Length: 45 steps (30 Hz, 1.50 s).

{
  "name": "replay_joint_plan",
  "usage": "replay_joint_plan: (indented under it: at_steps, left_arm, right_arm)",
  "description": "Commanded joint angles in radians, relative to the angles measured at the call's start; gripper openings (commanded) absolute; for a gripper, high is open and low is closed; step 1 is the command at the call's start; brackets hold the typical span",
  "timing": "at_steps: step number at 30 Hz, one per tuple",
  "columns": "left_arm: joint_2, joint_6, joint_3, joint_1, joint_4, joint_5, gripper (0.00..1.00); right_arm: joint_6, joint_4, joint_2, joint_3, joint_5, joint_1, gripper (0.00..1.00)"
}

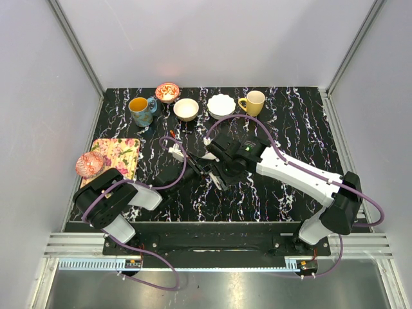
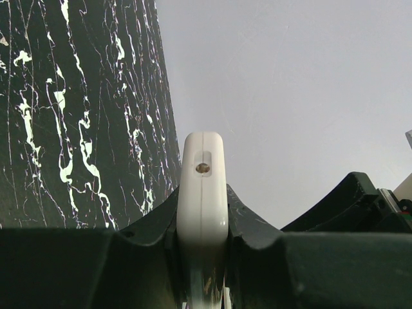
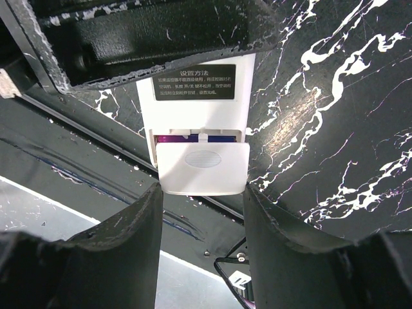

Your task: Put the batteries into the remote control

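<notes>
My left gripper (image 2: 203, 201) is shut on the remote control (image 2: 203, 161), which it holds edge-on with the white end and its small emitter pointing away. In the right wrist view the remote control (image 3: 193, 106) shows its white back and a black label. Its battery cover (image 3: 203, 168) is slid partly down, and a purple-blue battery (image 3: 187, 137) shows in the slot above it. My right gripper (image 3: 203, 190) stands open, its fingertips (image 3: 154, 193) at the cover's lower corners. From above, the left gripper (image 1: 188, 168) and the right gripper (image 1: 210, 170) meet at mid-table, and the remote is mostly hidden between them.
Along the back stand a blue patterned mug (image 1: 140, 110), a red bowl (image 1: 167, 92), a cream bowl (image 1: 186, 109), a white scalloped bowl (image 1: 221, 105) and a yellow mug (image 1: 253, 102). A floral mat (image 1: 119, 153) with a pink bowl (image 1: 89, 165) lies at the left edge.
</notes>
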Motion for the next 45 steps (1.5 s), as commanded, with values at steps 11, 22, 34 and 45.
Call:
replay_joint_plan:
  at_steps: [11, 22, 34, 45]
  left_arm:
    - [-0.041, -0.016, 0.046, -0.017, 0.427, -0.007, 0.0]
    - [-0.054, -0.015, 0.046, -0.031, 0.427, -0.016, 0.0]
    - [-0.048, -0.01, 0.043, -0.034, 0.427, -0.025, 0.0]
    - [-0.045, -0.012, 0.046, -0.034, 0.427, -0.027, 0.0]
  right_arm:
    - [-0.004, 0.014, -0.01, 0.002, 0.001, 0.007, 0.0]
    - [0.003, 0.018, -0.014, -0.017, 0.003, 0.005, 0.0]
    - [0.014, 0.02, -0.033, -0.015, -0.039, 0.005, 0.0]
    - [0.014, 0.015, -0.033, -0.024, -0.045, 0.007, 0.0]
